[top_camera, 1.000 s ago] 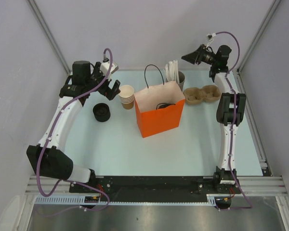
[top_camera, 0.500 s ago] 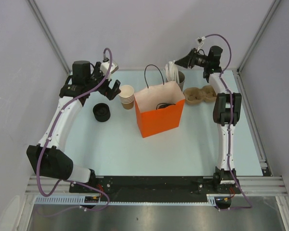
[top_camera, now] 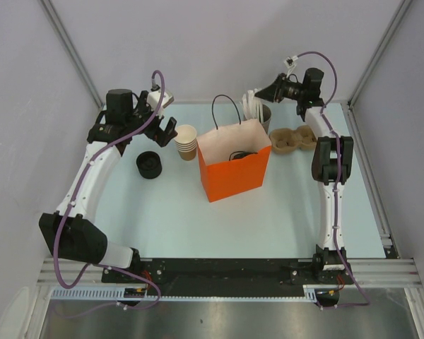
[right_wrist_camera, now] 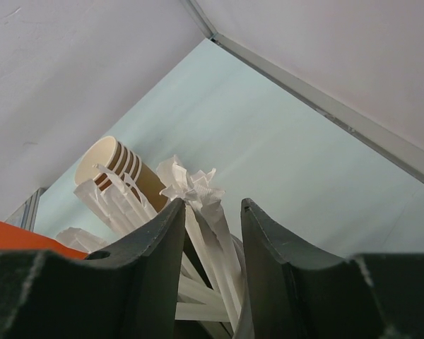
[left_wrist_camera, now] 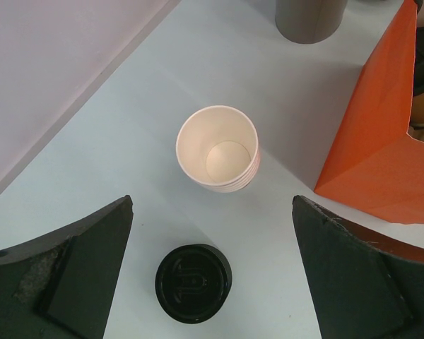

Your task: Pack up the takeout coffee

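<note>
Left gripper (left_wrist_camera: 212, 205): it is hovering with its jaws spread wide, holding nothing and touching nothing. It is hanging over the far-left part of the worktop (top_camera: 169, 212). Ahead of the gap the stack of lidless cups (left_wrist_camera: 217, 150) is standing upright. The stack of black lids (left_wrist_camera: 193, 282) is sitting just beside those cups, toward the left edge.

Right gripper (right_wrist_camera: 212, 208): it is reaching over the far edge, right of centre, with its jaws drawn in to a narrow gap. The tips of the wrapped straws (right_wrist_camera: 191, 187) are showing in that gap. Whether the fingers are pressing on them cannot be told. The straws are standing in a grey holder cup (top_camera: 264, 113) just behind the orange paper bag (top_camera: 233, 169).

The bag is standing upright and open near the middle of the worktop, between the two grippers and apart from both. One two-cup pulp carrier is lying to its right, by the far-right corner.

Takeout coffee: no lidded cup is showing plainly on the bare worktop. In the left wrist view a dark patch above a tan one is showing past the bag's rim, too cropped to identify. Where the coffee is lying relative to either gripper therefore cannot be told.
</note>
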Robot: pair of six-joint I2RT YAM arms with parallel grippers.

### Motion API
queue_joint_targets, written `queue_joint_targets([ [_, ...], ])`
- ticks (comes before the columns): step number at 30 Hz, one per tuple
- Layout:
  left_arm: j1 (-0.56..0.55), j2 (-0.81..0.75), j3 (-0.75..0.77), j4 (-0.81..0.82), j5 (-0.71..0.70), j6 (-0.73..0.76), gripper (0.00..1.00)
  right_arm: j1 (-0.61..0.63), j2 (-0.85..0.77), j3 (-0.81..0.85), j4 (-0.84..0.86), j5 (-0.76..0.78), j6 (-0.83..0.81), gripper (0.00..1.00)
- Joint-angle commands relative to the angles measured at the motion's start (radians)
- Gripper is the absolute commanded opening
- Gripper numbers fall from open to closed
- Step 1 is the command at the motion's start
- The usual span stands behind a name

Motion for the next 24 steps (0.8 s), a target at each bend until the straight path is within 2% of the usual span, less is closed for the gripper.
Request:
queue_joint_targets([
  [1, 0.011, 0.002, 0.009, 0.031, 0.038, -0.019, 0.99, -0.016, -0.014, 0.014, 0.046, -0.017, 0.02, 0.43],
  [9, 0.011, 0.005, 0.01, 0.032, 0.041, -0.025, 0.99, -0.016, -0.032, -0.033, 0.115, -0.042, 0.068, 0.45],
  [13, 0.011, 0.001, 0.004, 0.034, 0.043, -0.026, 0.99, -0.014, -0.028, -0.036, 0.115, -0.048, 0.069, 0.38],
  [24, 0.011, -0.007, -0.01, 0.041, 0.046, -0.031, 0.99, -0.051, -0.058, -0.055, 0.126, -0.045, 0.082, 0.26],
])
